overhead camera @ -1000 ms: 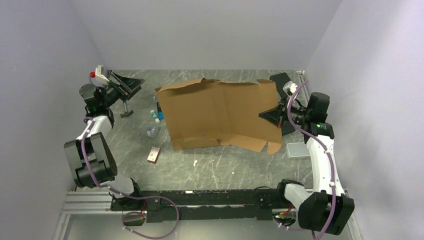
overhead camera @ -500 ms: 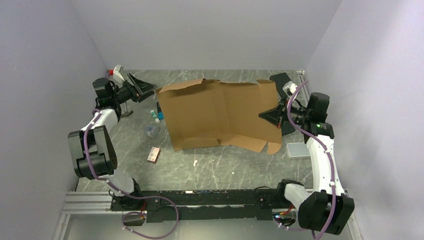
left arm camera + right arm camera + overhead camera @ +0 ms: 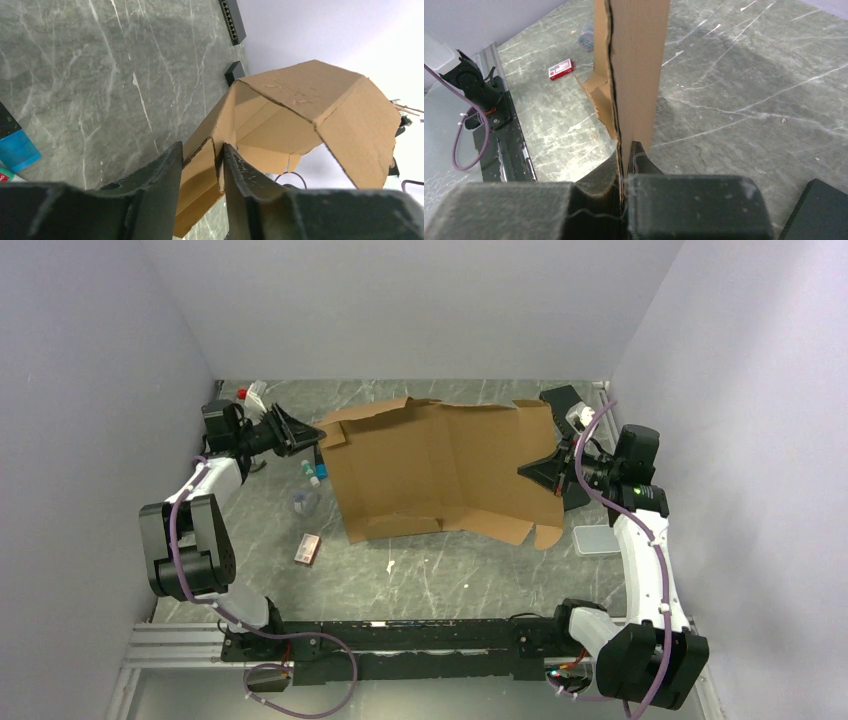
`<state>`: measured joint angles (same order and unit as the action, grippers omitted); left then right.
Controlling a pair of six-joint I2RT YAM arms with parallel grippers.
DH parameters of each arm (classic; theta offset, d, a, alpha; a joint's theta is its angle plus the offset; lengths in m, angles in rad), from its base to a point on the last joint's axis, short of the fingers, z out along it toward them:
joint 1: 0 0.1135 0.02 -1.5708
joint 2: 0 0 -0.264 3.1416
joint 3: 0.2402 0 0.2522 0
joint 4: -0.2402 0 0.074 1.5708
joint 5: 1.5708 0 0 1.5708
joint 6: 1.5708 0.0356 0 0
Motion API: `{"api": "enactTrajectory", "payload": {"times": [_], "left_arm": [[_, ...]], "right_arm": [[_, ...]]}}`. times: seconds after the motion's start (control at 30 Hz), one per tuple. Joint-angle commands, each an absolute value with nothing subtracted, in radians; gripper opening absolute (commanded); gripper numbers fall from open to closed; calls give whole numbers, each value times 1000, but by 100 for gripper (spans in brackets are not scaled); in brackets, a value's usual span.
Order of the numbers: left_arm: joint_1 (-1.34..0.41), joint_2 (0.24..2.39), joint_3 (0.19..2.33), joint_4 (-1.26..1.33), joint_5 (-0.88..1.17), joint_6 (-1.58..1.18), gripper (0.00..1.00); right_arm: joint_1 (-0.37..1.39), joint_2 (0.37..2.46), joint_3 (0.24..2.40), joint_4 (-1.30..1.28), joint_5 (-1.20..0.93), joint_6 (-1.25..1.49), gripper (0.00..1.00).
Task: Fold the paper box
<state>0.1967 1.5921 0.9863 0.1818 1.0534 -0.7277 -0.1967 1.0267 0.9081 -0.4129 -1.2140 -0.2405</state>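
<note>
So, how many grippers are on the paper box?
2. The left gripper straddles a far-left flap of the paper box; the right gripper is shut on its right edge.

No text can be read. The box point(image 3: 440, 465) is plain brown with no print. The red packet point(image 3: 560, 69) has a pale label, too small to read. The blue item point(image 3: 17, 150) is blurred.

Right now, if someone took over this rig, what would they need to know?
Left gripper: open, fingers on either side of a flap edge at the far-left corner of the paper box, not clamped.
Right gripper: shut on the box's right edge.
Box: spread out between both grippers, mostly unfolded.
Done: both ends reached.
Left: close the left grip, then fold flaps and walls into shape.
</note>
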Motion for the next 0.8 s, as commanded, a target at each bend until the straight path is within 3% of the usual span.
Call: {"api": "enactTrajectory", "payload": {"times": [0.0,0.13,0.2,0.23,0.4,0.5,0.57,0.63,0.77], "left_arm": [[185,1552,1029,143,1057,-661,36],[175,1541,1035,138,1065,-633,20],[172,1538,1036,147,1080,-622,4],[169,1536,1038,149,1084,-617,0],[164,1490,1038,117,1065,-570,0],[195,1404,1068,-27,994,-474,36],[230,1317,1064,-67,941,-440,53],[239,1215,1053,-62,881,-419,65],[238,1104,1067,24,838,-450,79]], "right_arm": [[-199,1020,956,-399,-1258,-264,0],[-199,1023,957,-400,-1261,-265,0],[-199,1025,957,-403,-1262,-267,0],[-199,1026,958,-403,-1263,-266,0],[-199,1025,959,-403,-1259,-267,0],[-204,1025,959,-405,-1252,-268,0],[-206,1026,959,-406,-1252,-270,0],[-206,1026,959,-407,-1254,-272,0],[-206,1032,962,-418,-1255,-283,0]]}}
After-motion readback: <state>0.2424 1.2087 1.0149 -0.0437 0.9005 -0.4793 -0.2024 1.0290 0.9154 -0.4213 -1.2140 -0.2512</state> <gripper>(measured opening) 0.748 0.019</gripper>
